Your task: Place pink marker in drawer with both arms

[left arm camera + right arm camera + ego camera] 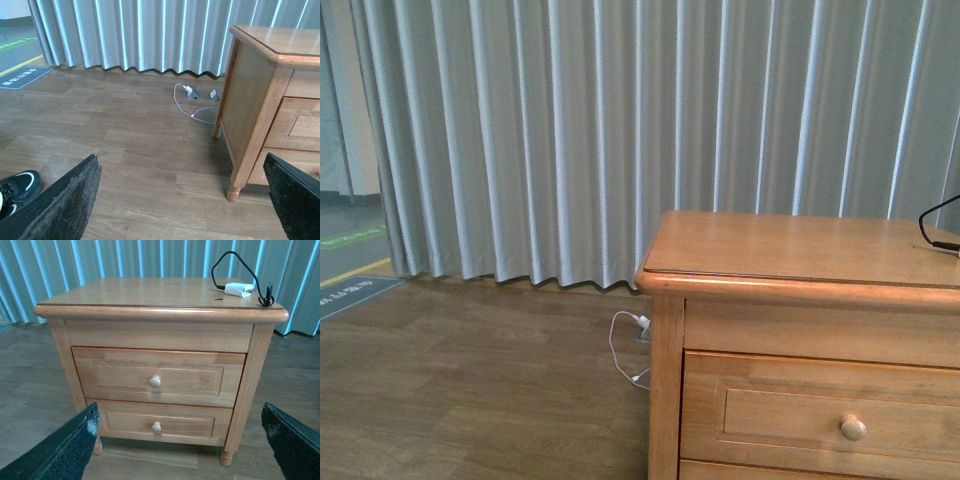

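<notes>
Drawer closed, left fingers apart, right fingers apart, empty

Lab-like room: curtain, floor markings, wooden nightstand.

A white charger block with a looping black cable lies on the cabinet top, near its right edge. Below the upper front sits a lower drawer front with a pale knob. Pleated grey curtains hang behind. On the wood floor, a white cord trails from a floor socket; a black sneaker shows nearby.
</notes>
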Controlling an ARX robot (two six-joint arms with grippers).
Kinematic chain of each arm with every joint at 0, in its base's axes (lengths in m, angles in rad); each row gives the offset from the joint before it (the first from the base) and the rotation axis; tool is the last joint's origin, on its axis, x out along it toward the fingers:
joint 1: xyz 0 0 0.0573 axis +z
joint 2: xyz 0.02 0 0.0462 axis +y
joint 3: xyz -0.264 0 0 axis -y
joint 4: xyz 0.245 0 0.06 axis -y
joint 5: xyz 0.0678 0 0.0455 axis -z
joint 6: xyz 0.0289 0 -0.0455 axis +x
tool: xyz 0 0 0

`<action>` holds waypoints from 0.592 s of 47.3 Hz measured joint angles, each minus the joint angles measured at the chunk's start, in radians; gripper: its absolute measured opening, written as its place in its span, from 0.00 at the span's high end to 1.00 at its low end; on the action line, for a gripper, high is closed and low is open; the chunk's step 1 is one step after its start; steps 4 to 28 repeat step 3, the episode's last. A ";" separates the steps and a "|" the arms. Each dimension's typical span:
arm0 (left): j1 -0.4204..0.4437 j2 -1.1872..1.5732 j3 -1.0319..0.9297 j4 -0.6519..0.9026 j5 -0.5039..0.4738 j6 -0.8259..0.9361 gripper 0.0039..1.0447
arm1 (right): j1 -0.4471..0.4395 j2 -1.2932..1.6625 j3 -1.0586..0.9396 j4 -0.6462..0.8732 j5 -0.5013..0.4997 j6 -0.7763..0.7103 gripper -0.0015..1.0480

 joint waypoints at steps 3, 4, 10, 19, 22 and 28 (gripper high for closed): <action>0.000 0.000 0.000 0.000 0.000 0.000 0.06 | 0.000 0.000 0.000 0.000 0.000 0.000 0.09; 0.000 0.000 0.000 0.000 0.000 0.000 0.06 | 0.000 0.000 0.000 0.000 0.000 0.000 0.09; 0.000 0.000 0.000 0.000 0.000 0.000 0.06 | 0.000 0.000 0.000 0.000 0.000 0.000 0.09; 0.000 0.000 0.000 0.000 0.000 0.000 0.06 | 0.000 0.000 0.000 0.000 0.000 0.000 0.09; 0.000 0.000 0.000 0.000 0.000 0.000 0.06 | 0.000 0.000 0.000 0.000 0.000 0.000 0.09; 0.000 0.000 0.000 0.000 0.000 0.000 0.06 | 0.000 0.000 0.000 0.000 0.000 0.000 0.09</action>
